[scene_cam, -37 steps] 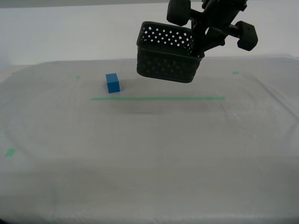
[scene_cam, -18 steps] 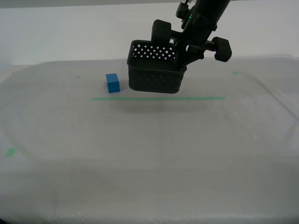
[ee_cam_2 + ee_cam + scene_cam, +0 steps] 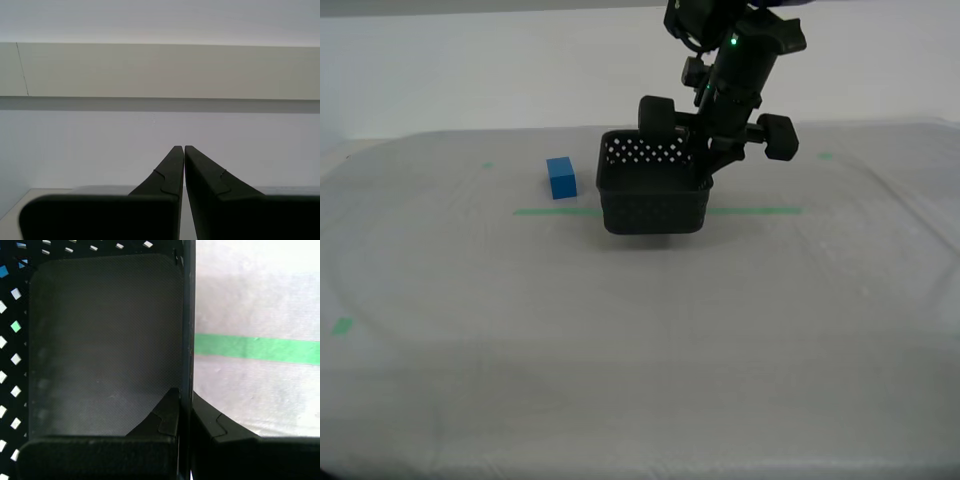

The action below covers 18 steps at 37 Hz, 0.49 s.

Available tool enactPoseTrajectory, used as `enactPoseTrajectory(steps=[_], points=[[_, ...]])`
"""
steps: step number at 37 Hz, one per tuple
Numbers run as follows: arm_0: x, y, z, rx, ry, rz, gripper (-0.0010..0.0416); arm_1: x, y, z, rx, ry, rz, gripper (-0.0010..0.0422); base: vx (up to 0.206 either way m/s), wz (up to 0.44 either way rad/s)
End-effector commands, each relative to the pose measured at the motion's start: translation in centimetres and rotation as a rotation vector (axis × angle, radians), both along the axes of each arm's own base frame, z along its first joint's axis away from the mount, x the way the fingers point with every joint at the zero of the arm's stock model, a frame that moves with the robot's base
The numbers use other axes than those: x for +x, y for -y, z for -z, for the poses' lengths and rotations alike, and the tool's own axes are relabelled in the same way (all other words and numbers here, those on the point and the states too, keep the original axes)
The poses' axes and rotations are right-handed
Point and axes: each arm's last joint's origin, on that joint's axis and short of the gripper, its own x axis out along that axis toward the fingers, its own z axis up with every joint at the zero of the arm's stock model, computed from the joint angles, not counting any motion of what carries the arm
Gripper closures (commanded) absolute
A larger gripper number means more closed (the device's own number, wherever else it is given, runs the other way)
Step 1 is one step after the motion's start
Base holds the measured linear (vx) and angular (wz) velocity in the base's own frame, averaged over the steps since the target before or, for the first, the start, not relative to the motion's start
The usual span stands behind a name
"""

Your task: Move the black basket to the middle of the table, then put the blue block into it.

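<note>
White-grey bench (image 3: 650, 330): cloth-covered, with a long green tape line (image 3: 760, 211) running across it in the exterior view; roughly its middle lies under the load.
Black basket (image 3: 652, 198): upright and about level, over the tape line near the bench's middle — whether its base touches the cloth I cannot tell.
Arm (image 3: 740, 60): comes down from above onto the basket wall on the exterior view's right.
My first claw (image 3: 185, 415): clenched on that wall, one finger inside over the basket floor, the other outside above the cloth.
My second claw (image 3: 184, 165): fingers pressed together on nothing, facing a pale wall, away from the work.
Blue block (image 3: 561, 178): on the cloth just beyond the tape, beside the basket toward the exterior view's left, not touching it.
Step in hand: setting the basket down — judged best done by lowering straight and level until the base sits flat, releasing only then, and lifting clear vertically so the wall is not dragged toward the block.
</note>
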Motion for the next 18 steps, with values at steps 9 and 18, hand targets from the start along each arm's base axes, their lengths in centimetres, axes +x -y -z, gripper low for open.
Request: enactPoseTrajectory(steps=[9, 18], points=[[1.4, 1.9, 0.3, -0.022, 0.041, 0.076, 0.0406, 0.0, 0.0, -0.1, 0.002, 0.006, -0.001, 0.0412, 0.000, 0.000], [1.5, 2.1, 0.3, -0.020, 0.038, 0.080, 0.0406, 0.0, 0.0, -0.1, 0.002, 0.006, -0.001, 0.0412, 0.000, 0.000]])
